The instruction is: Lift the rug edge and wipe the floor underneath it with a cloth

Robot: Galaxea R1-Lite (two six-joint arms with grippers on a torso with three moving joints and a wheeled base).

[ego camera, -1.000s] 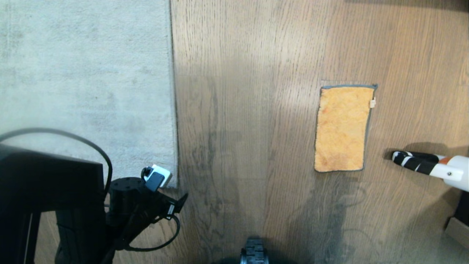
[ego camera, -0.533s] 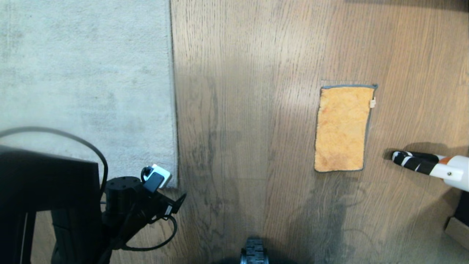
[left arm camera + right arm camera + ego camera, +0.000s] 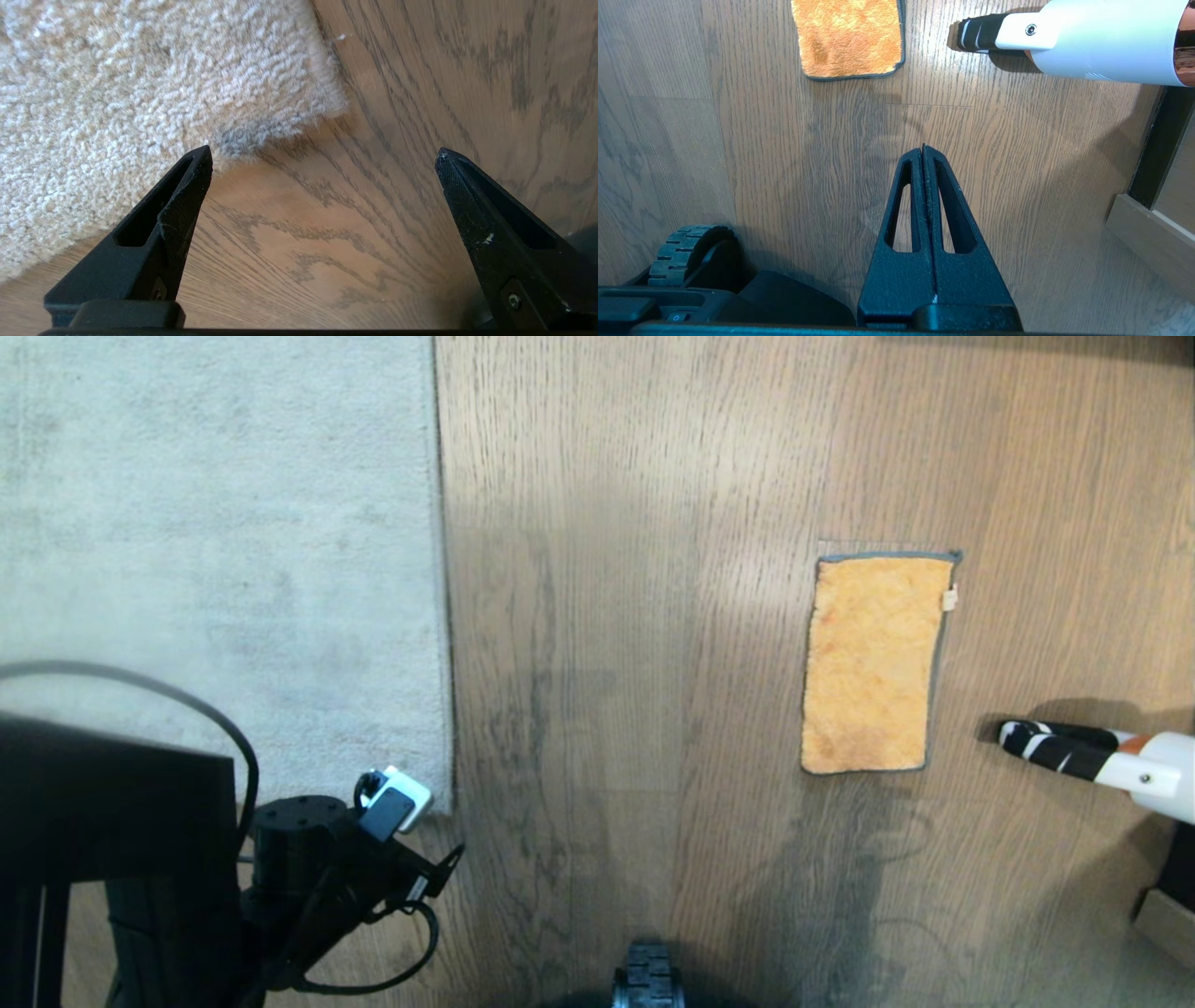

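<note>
Only its wrist camera shows the left gripper [image 3: 322, 156] spread wide at the rug edge [image 3: 280, 126], while the cloth [image 3: 873, 665] lies flat well apart on the floor [image 3: 635, 616], the right gripper [image 3: 923, 148] pinched closed.

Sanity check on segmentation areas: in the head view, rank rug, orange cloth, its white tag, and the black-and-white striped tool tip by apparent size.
1. rug, by far the largest, cut off by the frame
2. orange cloth
3. striped tool tip
4. white tag, tiny

All lie on or near the floor, so nearness hardly skews this.

Orange cloth [image 3: 873, 665], grey-beige rug edge [image 3: 442, 616], brown floor [image 3: 635, 616].
</note>
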